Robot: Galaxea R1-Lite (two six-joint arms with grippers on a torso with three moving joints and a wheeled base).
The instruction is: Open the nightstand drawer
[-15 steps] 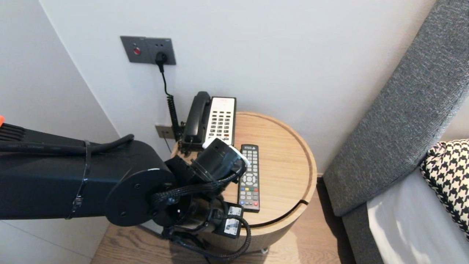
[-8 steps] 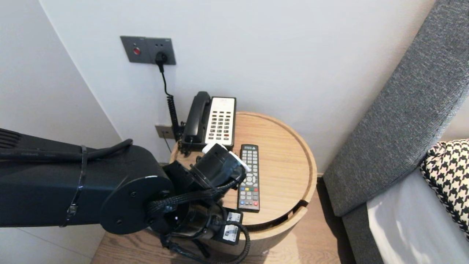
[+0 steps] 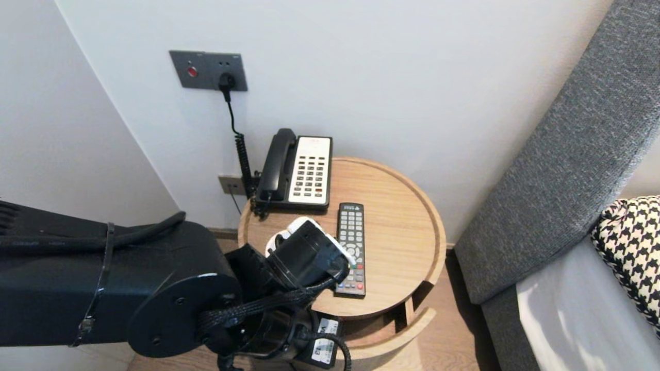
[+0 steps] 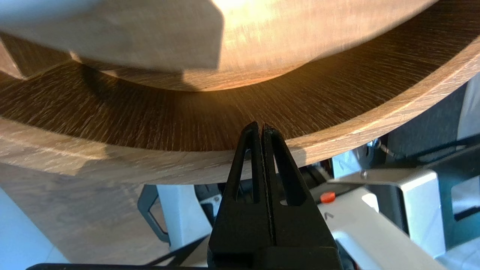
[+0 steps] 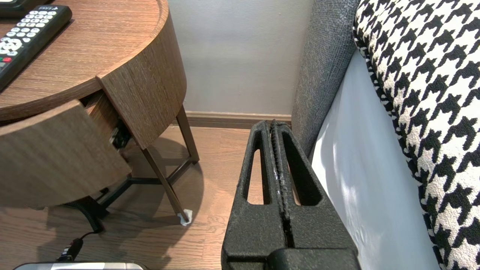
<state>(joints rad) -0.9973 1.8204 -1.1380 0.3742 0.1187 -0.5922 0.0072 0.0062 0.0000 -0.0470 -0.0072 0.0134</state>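
Note:
A round wooden bedside table (image 3: 412, 206) has a curved drawer (image 3: 412, 325) standing partly out at its front. My left arm's wrist (image 3: 304, 252) hangs over the table's near edge, and it hides the fingers in the head view. In the left wrist view my left gripper (image 4: 261, 125) is shut, holding nothing, its tips hooked over the top edge of the drawer front (image 4: 112, 161) against the dark inner face. My right gripper (image 5: 272, 123) is shut and empty, parked low beside the bed. The drawer front (image 5: 56, 150) juts out from the table there.
A black remote (image 3: 351, 242) and a desk phone (image 3: 304, 172) lie on the tabletop, the phone's coiled cord running to a wall socket (image 3: 209, 69). A grey headboard (image 3: 567, 154) and houndstooth pillow (image 3: 629, 242) close off the right. Thin table legs (image 5: 165, 180) stand on wood floor.
The drawer has slid out toward me; its gap under the tabletop has widened. My left arm has drawn back and lower, uncovering more of the tabletop by the phone.

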